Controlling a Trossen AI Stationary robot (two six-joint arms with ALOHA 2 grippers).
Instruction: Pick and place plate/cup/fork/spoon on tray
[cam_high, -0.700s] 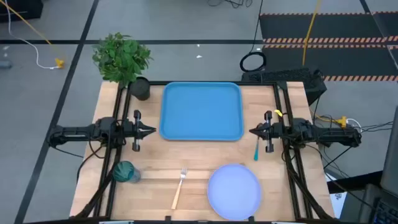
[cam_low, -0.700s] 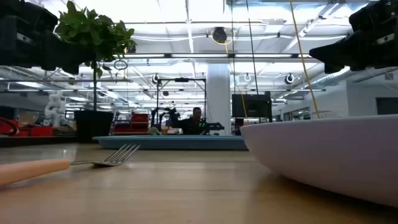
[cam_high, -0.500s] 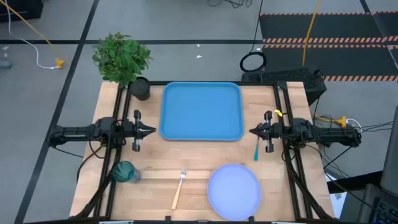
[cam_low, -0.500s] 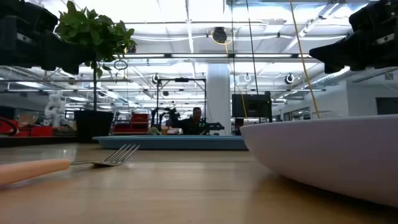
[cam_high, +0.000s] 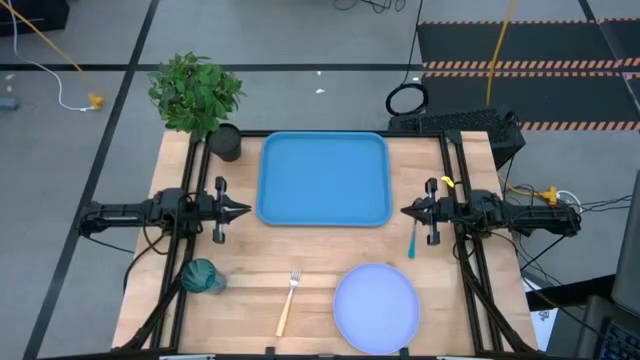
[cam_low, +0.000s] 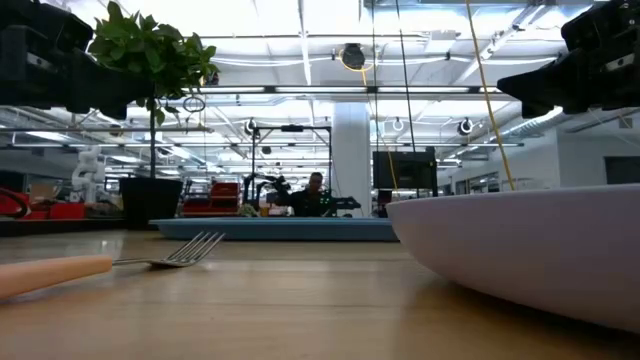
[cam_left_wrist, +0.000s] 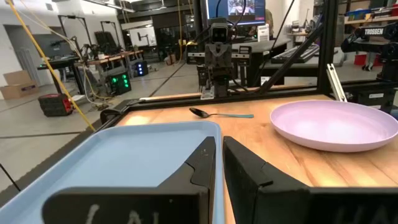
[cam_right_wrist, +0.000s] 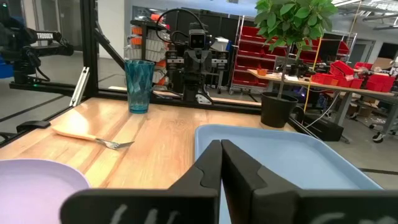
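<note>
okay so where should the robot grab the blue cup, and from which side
Grip the cup around its side wall, about mid-height. It stands upright with bare table around it, so a level approach works. The left pincer is nearer and should come from the tray side. That is only a judgement.

from above, my tray (cam_high: 324, 180) sits against the table's (cam_high: 250, 295) far edge, midway along it. my left gripper (cam_high: 243, 211) points at the tray's left edge, my right gripper (cam_high: 405, 211) at its right edge, both pinched to a point. the spoon (cam_high: 412, 241) lies just under my right gripper. along the near edge sit the cup (cam_high: 200, 275), fork (cam_high: 288, 300) and plate (cam_high: 376, 308). a potted plant (cam_high: 197, 95) fills the far left corner.
</note>
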